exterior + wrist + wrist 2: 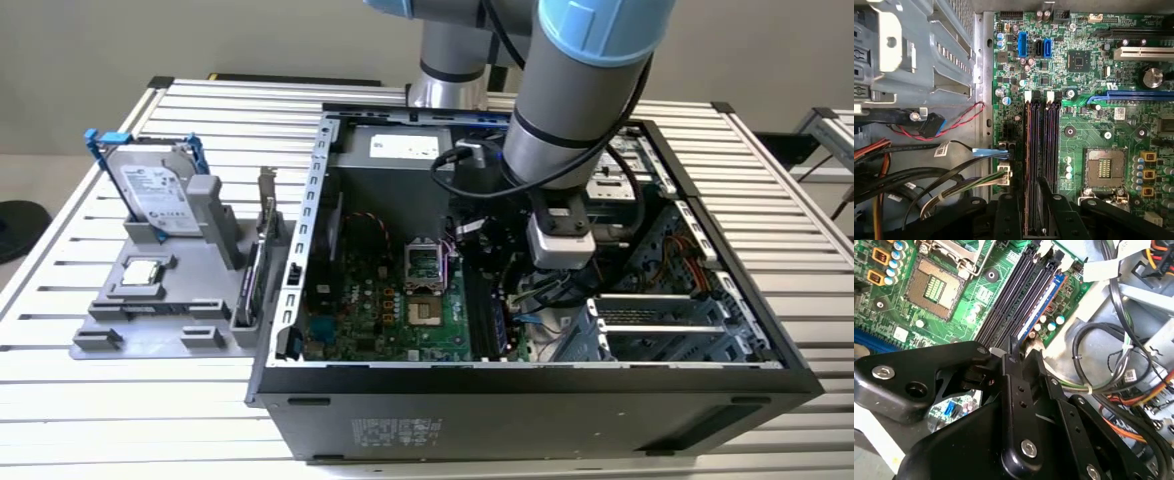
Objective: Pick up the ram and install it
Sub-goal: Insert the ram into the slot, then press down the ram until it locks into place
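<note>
The ram [1040, 306] is a thin blue-green stick standing edge-up in the memory slot closest to the motherboard's edge, beside the empty black slots [1014, 295]. In the first wrist view the ram [1032, 160] shows edge-on as a narrow strip running toward my black fingers [1046, 200]. My gripper [1015, 352] is down inside the open computer case [287, 330], its jaws closed on the near end of the stick. In the exterior view the gripper [551, 292] hangs low over the board's right side.
The CPU socket [1104, 167] lies next to the slots. Loose cables [1094, 365] and a metal drive cage [667, 320] crowd the side by the ram. Outside the case, a grey fixture holds a hard drive [158, 195] and a bracketed card [254, 270].
</note>
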Controlling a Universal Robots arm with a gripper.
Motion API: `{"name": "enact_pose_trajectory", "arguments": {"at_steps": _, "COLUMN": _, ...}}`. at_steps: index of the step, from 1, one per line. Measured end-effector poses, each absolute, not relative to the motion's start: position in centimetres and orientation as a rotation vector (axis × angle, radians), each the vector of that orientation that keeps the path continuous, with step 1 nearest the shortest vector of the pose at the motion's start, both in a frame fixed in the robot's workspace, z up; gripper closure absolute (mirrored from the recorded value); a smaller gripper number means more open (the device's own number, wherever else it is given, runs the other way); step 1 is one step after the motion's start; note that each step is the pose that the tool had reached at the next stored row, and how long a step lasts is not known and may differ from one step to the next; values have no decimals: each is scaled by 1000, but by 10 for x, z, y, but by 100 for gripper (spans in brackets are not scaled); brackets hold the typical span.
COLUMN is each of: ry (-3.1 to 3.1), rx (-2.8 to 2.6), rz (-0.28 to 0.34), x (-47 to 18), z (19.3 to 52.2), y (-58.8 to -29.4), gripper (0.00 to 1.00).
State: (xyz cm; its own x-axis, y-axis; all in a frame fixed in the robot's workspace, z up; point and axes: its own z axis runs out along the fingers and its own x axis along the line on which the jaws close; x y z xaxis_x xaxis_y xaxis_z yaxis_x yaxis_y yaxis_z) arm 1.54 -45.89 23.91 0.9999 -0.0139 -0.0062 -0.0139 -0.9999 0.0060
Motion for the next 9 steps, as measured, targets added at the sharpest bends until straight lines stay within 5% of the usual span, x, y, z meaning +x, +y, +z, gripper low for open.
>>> {"name": "enact_pose_trajectory", "arguments": {"at_steps": 1, "ry": -22, "rx": 3136, "rz": -10, "x": 15, "z": 240, "y": -459, "gripper": 0}}
{"name": "enact_pose_trajectory", "arguments": {"at_steps": 2, "ry": -22, "rx": 3136, "rz": -10, "x": 15, "z": 240, "y": -459, "gripper": 100}}
{"name": "enact_pose_trajectory", "arguments": {"at_steps": 9, "ry": -22, "rx": 3136, "rz": -10, "x": 15, "z": 241, "y": -459, "gripper": 100}}
